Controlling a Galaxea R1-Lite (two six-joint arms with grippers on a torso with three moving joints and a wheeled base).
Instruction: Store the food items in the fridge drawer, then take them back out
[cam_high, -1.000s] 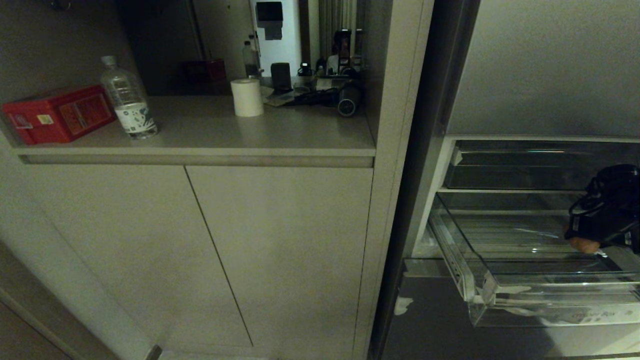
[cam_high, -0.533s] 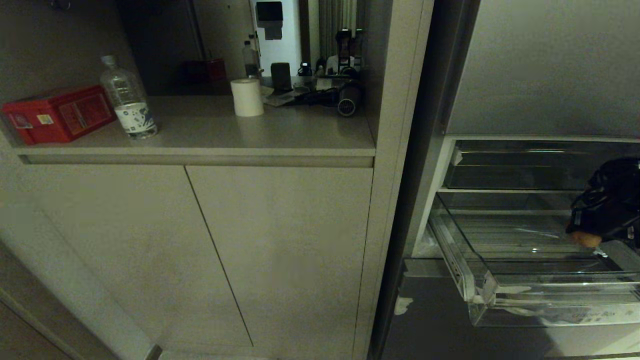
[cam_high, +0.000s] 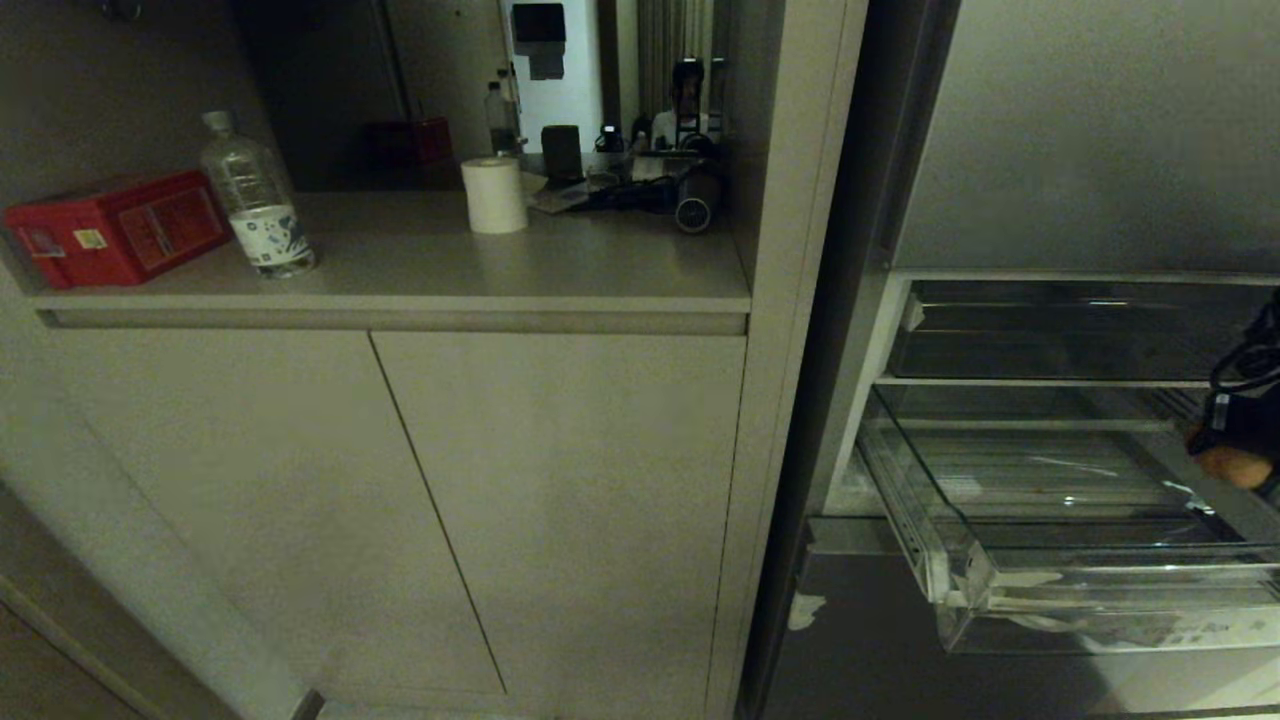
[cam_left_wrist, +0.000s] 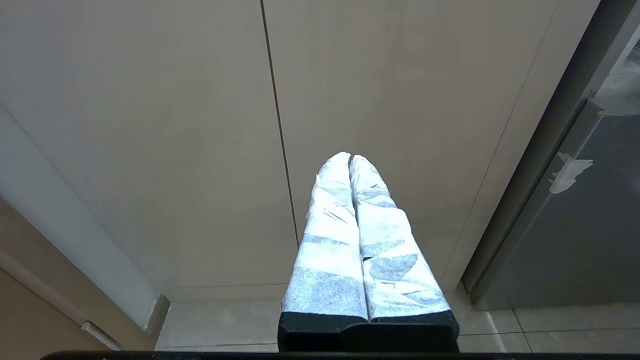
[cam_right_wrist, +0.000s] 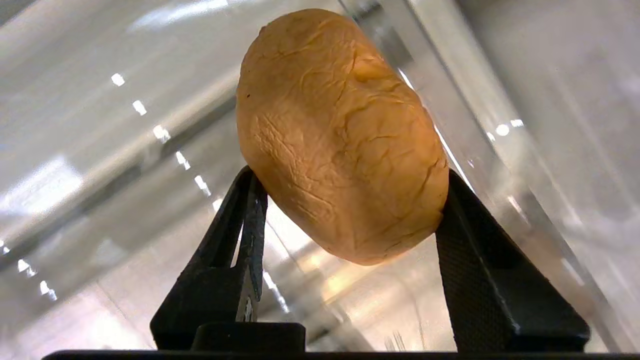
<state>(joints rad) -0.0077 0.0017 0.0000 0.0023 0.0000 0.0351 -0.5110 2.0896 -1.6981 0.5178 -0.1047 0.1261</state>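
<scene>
My right gripper (cam_high: 1228, 448) shows at the right edge of the head view, over the right part of the pulled-out clear fridge drawer (cam_high: 1090, 580). It is shut on the food item (cam_high: 1238, 467), a wrinkled orange-brown ball. In the right wrist view the black fingers (cam_right_wrist: 252, 200) press both sides of the food item (cam_right_wrist: 340, 130), which hangs clear above the drawer's ribbed floor (cam_right_wrist: 100, 150). The left gripper (cam_left_wrist: 350, 159) is parked low with its white-wrapped fingers shut, facing the cabinet doors and out of the head view.
A darker shallow bin (cam_high: 1050, 340) sits above the drawer. Left of the fridge, a counter holds a red box (cam_high: 115, 228), a water bottle (cam_high: 258, 205) and a paper roll (cam_high: 494, 195). Cabinet doors (cam_high: 560, 500) stand below it.
The right gripper has carried the food item up and to the right, toward the edge of the head view. The drawer and the left arm have stayed put.
</scene>
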